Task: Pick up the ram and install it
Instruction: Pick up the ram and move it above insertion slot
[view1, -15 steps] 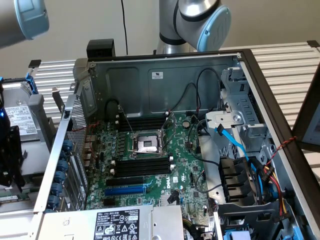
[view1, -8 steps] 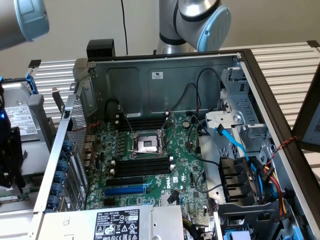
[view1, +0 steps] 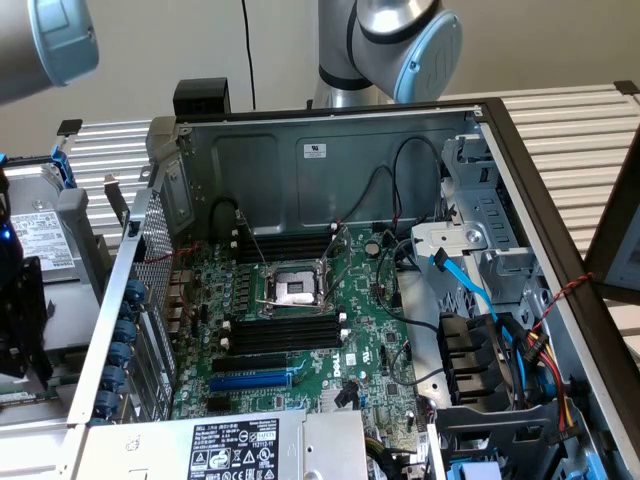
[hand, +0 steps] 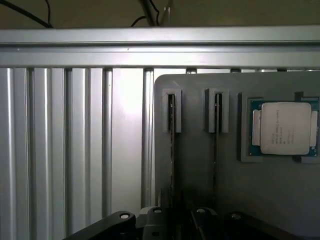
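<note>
Cut off at the frame edge, the end effector (hand: 179, 220) hangs open and empty over the gray holder (hand: 195, 160), where the ram (hand: 171, 145) shows merely as a thin dark edge in a slot.

Silver arm (view1: 385, 30) w/ lt-blue joint caps (view1: 435, 55) — black end effector (hand: 175, 222), screws (hand: 124, 216)

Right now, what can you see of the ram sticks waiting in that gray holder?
Two ram sticks stand on edge, parallel and apart, each in its own slot of the gray holder. Seen edge-on, they look like thin dark strips; chips and label are hidden. A raised gray bracket clasps one end of each.
</note>
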